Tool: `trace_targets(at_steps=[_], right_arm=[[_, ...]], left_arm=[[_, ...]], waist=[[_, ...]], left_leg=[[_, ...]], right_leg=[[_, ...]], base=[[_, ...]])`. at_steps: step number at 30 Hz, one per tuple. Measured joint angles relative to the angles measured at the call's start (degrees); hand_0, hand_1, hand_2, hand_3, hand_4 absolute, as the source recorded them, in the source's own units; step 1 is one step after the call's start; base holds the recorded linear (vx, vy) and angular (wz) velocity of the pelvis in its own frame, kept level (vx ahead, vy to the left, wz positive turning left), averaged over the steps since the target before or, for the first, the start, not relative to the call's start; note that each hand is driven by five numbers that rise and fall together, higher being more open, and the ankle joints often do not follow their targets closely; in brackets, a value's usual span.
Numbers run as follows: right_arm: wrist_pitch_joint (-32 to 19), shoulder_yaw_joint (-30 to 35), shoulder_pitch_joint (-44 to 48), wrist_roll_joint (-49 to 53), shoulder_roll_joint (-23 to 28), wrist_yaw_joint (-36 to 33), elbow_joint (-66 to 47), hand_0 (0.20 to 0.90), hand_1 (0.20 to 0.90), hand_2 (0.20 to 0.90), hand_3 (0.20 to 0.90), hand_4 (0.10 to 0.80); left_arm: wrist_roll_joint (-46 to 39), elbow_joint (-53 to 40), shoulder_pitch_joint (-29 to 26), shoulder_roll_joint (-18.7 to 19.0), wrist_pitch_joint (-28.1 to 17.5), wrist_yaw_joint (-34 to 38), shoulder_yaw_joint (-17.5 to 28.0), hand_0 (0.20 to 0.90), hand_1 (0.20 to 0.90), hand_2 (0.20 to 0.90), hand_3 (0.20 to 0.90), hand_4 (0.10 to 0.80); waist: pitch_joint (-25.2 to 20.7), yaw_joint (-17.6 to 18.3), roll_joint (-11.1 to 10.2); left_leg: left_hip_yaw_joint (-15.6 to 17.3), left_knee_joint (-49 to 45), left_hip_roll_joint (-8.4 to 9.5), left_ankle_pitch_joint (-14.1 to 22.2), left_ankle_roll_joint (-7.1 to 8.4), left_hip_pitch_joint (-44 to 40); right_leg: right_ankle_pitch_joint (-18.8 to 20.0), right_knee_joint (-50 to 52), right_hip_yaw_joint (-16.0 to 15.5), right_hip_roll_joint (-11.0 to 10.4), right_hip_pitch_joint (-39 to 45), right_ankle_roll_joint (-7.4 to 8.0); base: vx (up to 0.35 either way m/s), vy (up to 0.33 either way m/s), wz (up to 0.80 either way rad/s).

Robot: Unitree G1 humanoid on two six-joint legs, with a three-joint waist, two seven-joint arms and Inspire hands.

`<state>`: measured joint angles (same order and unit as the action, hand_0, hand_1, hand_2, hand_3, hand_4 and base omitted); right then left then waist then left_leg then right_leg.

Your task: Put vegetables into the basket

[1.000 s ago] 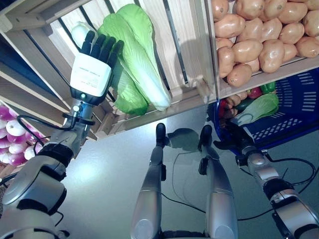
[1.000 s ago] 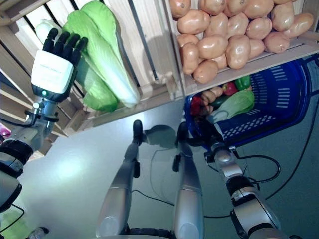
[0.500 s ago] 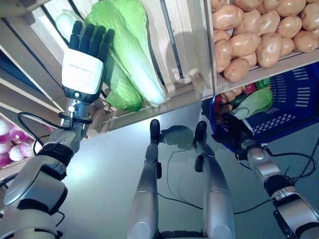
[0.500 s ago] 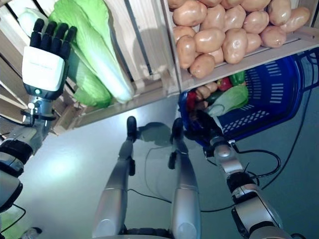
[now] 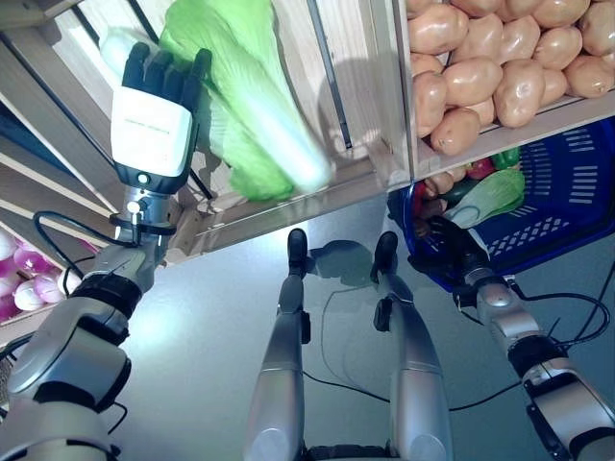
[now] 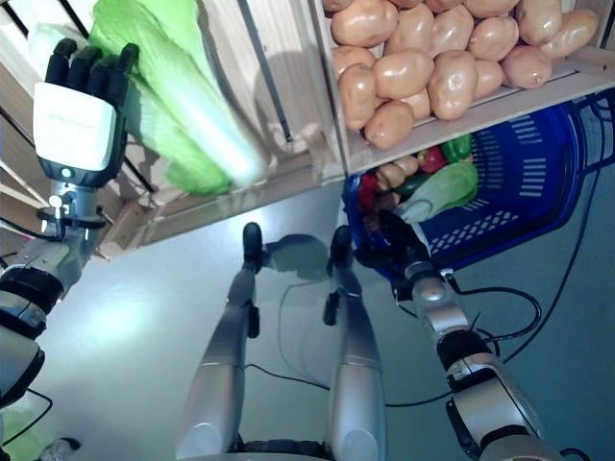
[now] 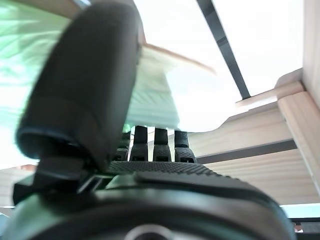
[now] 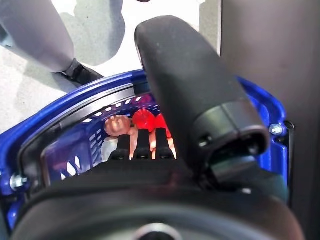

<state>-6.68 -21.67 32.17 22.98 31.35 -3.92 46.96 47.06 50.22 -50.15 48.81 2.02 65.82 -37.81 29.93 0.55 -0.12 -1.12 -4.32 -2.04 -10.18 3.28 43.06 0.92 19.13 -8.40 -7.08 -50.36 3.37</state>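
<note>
Two pale green napa cabbages (image 5: pixel 255 106) lie in a slatted wooden crate (image 5: pixel 346 173) on the shelf. My left hand (image 5: pixel 149 125) is raised against their left side, open, its straight fingers (image 7: pixel 155 145) pressed to the leaves (image 7: pixel 150 100). The blue plastic basket (image 5: pixel 567 202) hangs at the right below the shelf. It holds a cabbage (image 5: pixel 490 197), potatoes, and red and green peppers. My right hand (image 5: pixel 452 252) is open at the basket's near rim (image 8: pixel 65 115), fingers inside and thumb (image 8: pixel 190 85) outside.
A second crate heaped with potatoes (image 5: pixel 490 67) sits right of the cabbage crate, directly above the basket. The white stalk end of a cabbage lies behind my left hand. Purple onions (image 5: pixel 14 279) show on a lower shelf at the far left. Grey floor lies below.
My left hand has barely moved against the cabbages, whose lower ends now look smeared as they shift in the crate. The view has also shifted. My right hand still rests at the basket.
</note>
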Motion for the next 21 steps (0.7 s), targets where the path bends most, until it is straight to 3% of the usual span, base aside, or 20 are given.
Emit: trace_targets(at_steps=[16,21], right_arm=[[0.0,-1.7,-0.1,0.0,-0.5,-1.4,0.0,0.9,0.9,0.9,0.9,0.8],[0.0,-1.7,-0.6,0.0,-2.0,-3.0,0.0,0.9,0.9,0.9,0.9,0.8]], left_arm=[[-1.2,1.4,0.5,-0.8,-4.4,-0.1,-0.1,0.3,0.3,0.3,0.3,0.4],[-1.3,-2.5,1.6,-0.8,-5.5,-0.2,0.1,0.3,0.3,0.3,0.3,0.4]], waist=[[0.0,0.1,0.0],[0.0,-0.4,0.0]], left_leg=[[0.0,0.0,-0.07,-0.1,0.05,-2.1],[-0.2,0.0,-0.13,-0.2,0.16,-2.3]], right_leg=[[0.3,0.0,-0.1,0.1,2.1,-0.4],[0.3,0.0,-0.5,0.1,2.4,-0.44]], base=[[0.009,-0.024,0.0],[0.013,-0.086,0.02]])
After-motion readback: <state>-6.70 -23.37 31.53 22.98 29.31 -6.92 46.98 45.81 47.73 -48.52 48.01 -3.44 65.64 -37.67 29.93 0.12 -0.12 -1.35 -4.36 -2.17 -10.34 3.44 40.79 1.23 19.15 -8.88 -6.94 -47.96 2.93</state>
